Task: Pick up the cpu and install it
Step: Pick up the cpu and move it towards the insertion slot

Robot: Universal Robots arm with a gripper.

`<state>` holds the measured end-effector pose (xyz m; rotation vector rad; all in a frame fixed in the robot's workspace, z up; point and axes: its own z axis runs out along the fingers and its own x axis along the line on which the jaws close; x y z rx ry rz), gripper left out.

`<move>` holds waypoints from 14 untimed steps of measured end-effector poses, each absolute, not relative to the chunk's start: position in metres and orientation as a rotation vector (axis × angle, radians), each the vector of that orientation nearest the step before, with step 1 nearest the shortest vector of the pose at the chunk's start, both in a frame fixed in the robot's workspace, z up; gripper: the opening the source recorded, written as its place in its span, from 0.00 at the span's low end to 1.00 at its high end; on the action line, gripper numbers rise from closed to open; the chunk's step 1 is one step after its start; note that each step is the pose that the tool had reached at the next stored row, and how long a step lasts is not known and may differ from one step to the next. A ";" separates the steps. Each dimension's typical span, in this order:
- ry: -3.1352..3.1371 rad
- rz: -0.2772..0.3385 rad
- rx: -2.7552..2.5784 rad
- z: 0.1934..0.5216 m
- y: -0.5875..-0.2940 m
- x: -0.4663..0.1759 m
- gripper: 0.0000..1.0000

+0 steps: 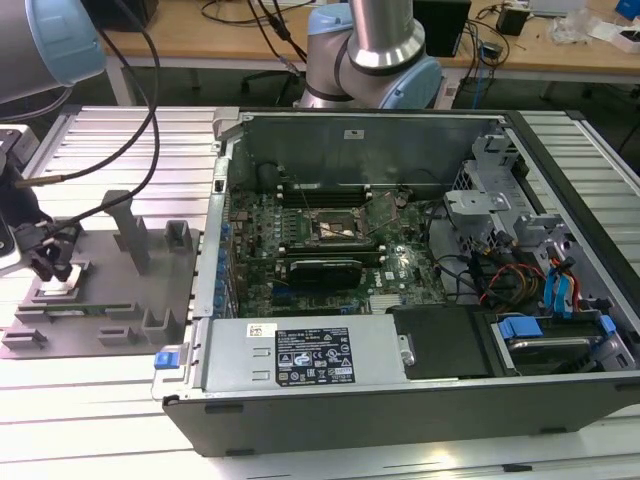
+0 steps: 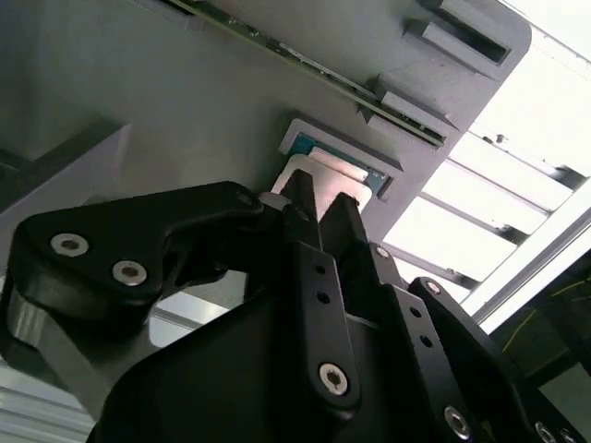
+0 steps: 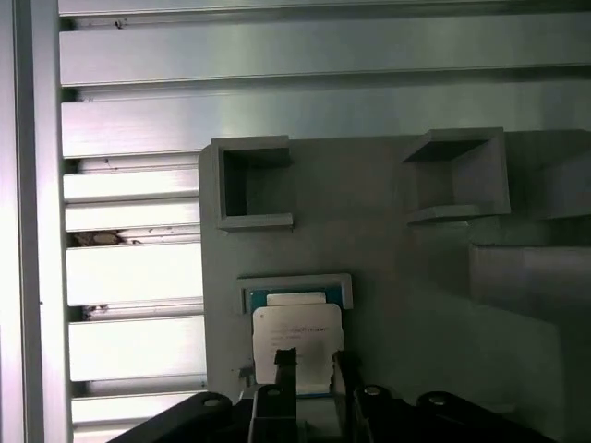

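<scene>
The cpu (image 3: 297, 328) is a small square chip with a pale silver top. It lies flat in a shallow pocket of the grey fixture plate (image 3: 406, 305). My gripper (image 3: 314, 365) hangs right over it, its two black fingers a narrow gap apart and their tips at the chip's near edge. In the second wrist view the gripper (image 2: 323, 198) points at the cpu (image 2: 343, 175) with nothing clamped between the tips. In the exterior view the gripper (image 1: 55, 270) stands at the far left over the cpu (image 1: 62, 291).
The fixture plate (image 1: 110, 290) carries upright posts and small box-shaped pockets. At the exterior view's right lies the open computer case (image 1: 400, 400) with its motherboard and square socket (image 1: 338, 228). Ribbed aluminium table slats surround both.
</scene>
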<state>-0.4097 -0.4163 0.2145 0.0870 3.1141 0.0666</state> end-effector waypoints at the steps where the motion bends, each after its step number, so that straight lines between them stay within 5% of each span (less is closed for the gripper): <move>1: 3.114 0.067 0.087 0.215 -0.416 -0.410 0.29; 6: 3.114 0.067 0.087 0.215 -0.416 -0.410 0.60; 14: 3.114 0.067 0.087 0.206 -0.415 -0.410 0.60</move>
